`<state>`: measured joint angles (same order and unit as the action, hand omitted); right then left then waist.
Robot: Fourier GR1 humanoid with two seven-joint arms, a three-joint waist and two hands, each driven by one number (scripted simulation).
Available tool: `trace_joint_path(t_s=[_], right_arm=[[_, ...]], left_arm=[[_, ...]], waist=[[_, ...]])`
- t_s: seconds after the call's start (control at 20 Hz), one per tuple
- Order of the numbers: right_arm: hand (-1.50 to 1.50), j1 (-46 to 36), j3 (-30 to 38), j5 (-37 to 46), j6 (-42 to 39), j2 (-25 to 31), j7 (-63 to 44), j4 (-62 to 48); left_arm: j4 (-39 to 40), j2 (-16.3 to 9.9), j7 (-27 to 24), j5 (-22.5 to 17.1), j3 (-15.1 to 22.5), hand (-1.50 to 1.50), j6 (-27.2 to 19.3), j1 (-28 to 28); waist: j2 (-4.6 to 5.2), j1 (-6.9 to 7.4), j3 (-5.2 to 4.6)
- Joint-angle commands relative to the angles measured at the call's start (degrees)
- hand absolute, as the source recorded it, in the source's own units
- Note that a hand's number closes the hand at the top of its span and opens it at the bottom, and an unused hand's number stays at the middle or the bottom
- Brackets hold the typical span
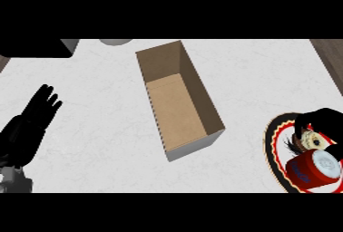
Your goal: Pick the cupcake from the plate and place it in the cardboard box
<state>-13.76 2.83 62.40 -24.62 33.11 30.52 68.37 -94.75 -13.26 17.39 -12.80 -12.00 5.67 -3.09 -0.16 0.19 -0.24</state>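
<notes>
The cupcake (pixel 311 139), pale with dark frosting bits, sits on a round plate (pixel 274 149) with a black, red and cream rim at the right edge. My right hand (pixel 326 118) is over the plate's far side, its black fingers curled round the cupcake. The red and white cylinder (pixel 313 167) below it is a can on the plate. The cardboard box (pixel 175 106) lies open-topped in the middle of the counter, left of the plate, with nothing inside. My left hand (pixel 39 108) rests open at the left, fingers straight and pointing up.
A dark object (pixel 33 47) fills the top left corner and a grey round item (pixel 116 41) pokes in at the top edge. The white counter (pixel 268 72) ends at a brown strip (pixel 331 54) at the top right.
</notes>
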Motion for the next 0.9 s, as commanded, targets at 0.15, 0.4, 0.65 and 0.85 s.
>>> trace_joint_path(t_s=[0.15, 0.4, 0.65, 0.85], right_arm=[[1.50, -3.27, -5.29, 3.83, -3.66, -18.37, -21.77, 6.81], [1.50, -8.22, -5.62, 5.95, -1.63, -32.14, -36.34, 4.82], [1.50, -14.47, -9.72, 6.38, 2.28, -32.88, -54.12, 5.77], [1.50, -22.23, -14.97, 5.42, 5.84, -33.02, -66.98, 6.17]], left_arm=[[0.71, 0.17, -0.25, -0.01, 0.30, 0.00, 1.16, 0.42], [0.22, 0.41, 0.18, 0.18, 1.90, 0.00, 1.79, -0.87], [0.16, 1.53, 0.31, 0.80, 3.72, 0.00, 1.58, -2.27], [0.99, 2.08, 0.20, 0.97, 5.27, 0.00, 2.52, -2.87]], waist=[[-0.15, 0.43, 0.04], [0.39, 4.65, -0.17], [0.05, 6.59, 0.01], [0.35, 9.11, 0.00]])
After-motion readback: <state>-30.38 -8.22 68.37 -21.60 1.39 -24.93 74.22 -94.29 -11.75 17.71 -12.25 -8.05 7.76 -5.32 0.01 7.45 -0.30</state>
